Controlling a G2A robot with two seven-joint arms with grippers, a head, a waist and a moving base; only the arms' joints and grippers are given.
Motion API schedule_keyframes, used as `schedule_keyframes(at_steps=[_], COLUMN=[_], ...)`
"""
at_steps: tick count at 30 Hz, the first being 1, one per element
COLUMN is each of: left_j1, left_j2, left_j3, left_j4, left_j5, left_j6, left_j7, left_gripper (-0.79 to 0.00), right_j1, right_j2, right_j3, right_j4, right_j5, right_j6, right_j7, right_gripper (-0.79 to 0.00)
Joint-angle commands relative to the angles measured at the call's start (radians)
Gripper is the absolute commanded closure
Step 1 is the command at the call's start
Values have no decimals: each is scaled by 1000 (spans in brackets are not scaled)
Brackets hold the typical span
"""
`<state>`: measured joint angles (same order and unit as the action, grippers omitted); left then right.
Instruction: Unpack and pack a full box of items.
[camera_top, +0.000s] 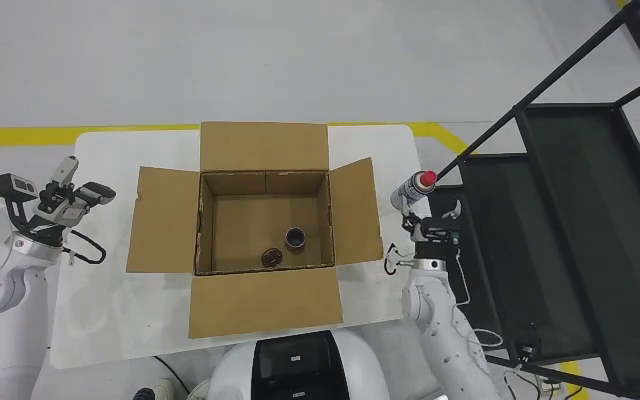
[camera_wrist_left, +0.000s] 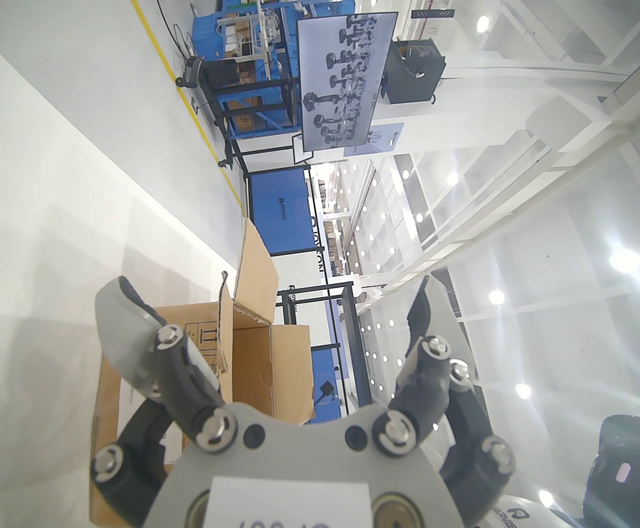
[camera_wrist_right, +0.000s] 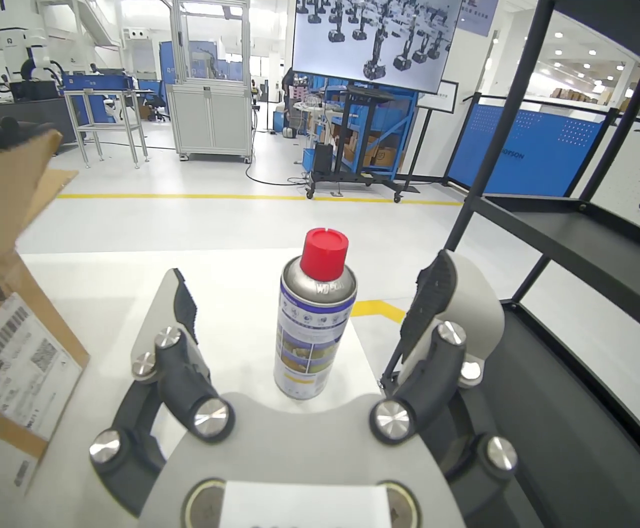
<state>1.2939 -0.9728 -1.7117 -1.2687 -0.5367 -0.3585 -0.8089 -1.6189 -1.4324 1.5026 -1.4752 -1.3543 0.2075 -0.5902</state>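
Spray can upright btwn spread R fingers

A white table stood on a floor marked with a yellow line. A black shelf rack stood just beside the table. A large display and a blue partition stood farther back.

Premises: industrial robotics workshop hall. Evidence: yellow lane marking on the pale floor at 12 o'clock of the white table; black steel rack at 3 o'clock. Also blue partition panels, an aluminium-framed enclosure and a large screen displaying robots.
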Motion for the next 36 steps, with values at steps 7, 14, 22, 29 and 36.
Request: schedule_keyframes(at_steps=[7,14,22,29,36], left_j1=[0,0,0,0,0], left_j2=[0,0,0,0,0], left_j3=[0,0,0,0,0], left_j4=[0,0,0,0,0], left_j5=[0,0,0,0,0], left_j6=[0,0,0,0,0], left_j7=[0,0,0,0,0], left_gripper=[-785,-785,-785,-785,-785], right_j1=[-152,-208,-300,-307,-208], right_j2=[13,16,24,39,45], right_j3=[65,83,31,-56,-222], right_j4=[-276,-391,-638,-771,-779], right_j5=[-74,9,-61,-185,-282], right_j6=[26,-74,-180,-360,-526], right_j7=[177,228,402,655,895], right_gripper=[-785,-785,-785,-785,-785])
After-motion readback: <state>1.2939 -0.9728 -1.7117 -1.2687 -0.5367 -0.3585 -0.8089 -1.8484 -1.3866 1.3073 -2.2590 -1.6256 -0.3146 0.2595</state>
